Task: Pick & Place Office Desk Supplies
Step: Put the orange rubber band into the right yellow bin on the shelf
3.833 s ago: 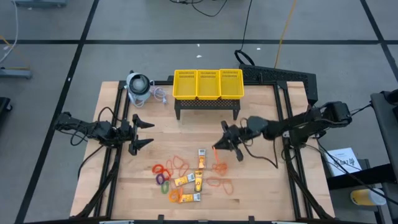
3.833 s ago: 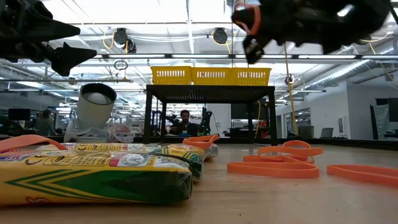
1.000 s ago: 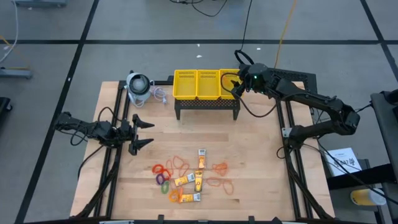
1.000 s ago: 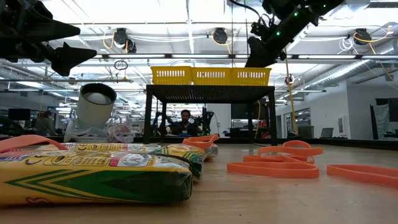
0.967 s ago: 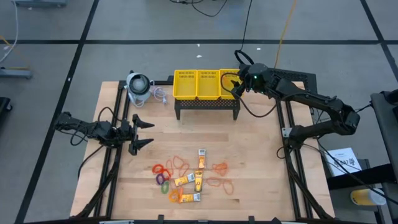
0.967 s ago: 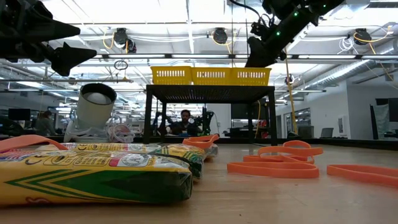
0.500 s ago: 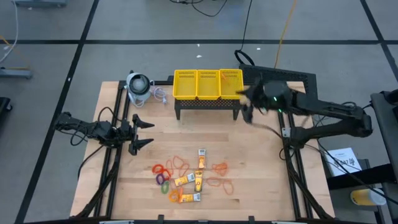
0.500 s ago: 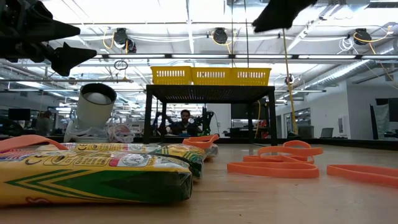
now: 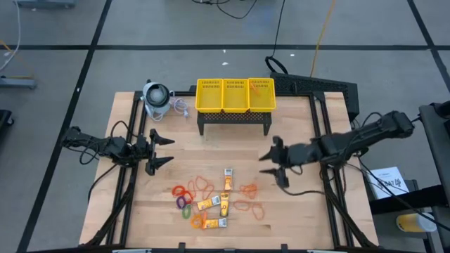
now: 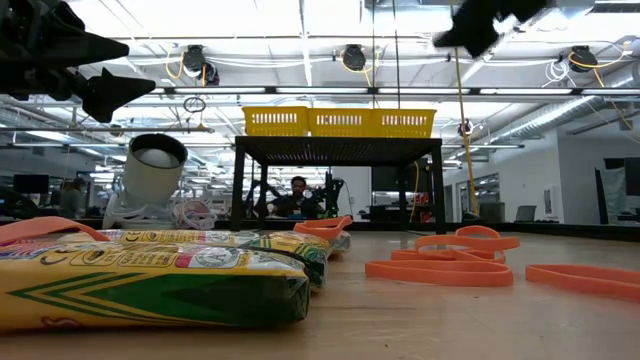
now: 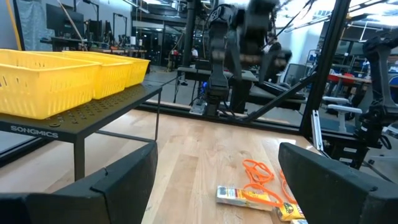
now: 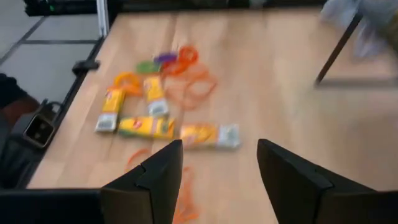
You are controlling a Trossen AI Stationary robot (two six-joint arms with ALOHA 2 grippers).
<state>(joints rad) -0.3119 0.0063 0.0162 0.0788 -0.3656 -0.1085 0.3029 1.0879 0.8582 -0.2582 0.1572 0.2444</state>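
Observation:
The supplies lie in a loose pile (image 9: 214,200) on the table's near middle: thin orange rubber-band loops (image 9: 247,190), yellow-orange packets (image 12: 208,134) and small coloured rings (image 9: 184,195). My right gripper (image 9: 271,164) hangs open above the table, just right of the pile and pointing toward it; its fingers (image 12: 149,180) frame the pile from a distance with nothing between them. My left gripper (image 9: 160,150) waits open at the table's left, above the wood. A thin orange loop (image 9: 253,85) lies in the right compartment of the yellow basket (image 9: 235,95).
The yellow three-compartment basket stands on a black perforated stand (image 11: 93,109) at the table's far middle. A grey-white round device (image 9: 156,98) with a cord sits at the far left. Bare wood lies between the stand and the pile. A person (image 10: 297,195) sits far behind the table.
My right gripper has left the basket's right compartment, swung toward the table's near edge and come down. It now hangs right of the pile, turned toward the table's left. The supplies on the table have not moved.

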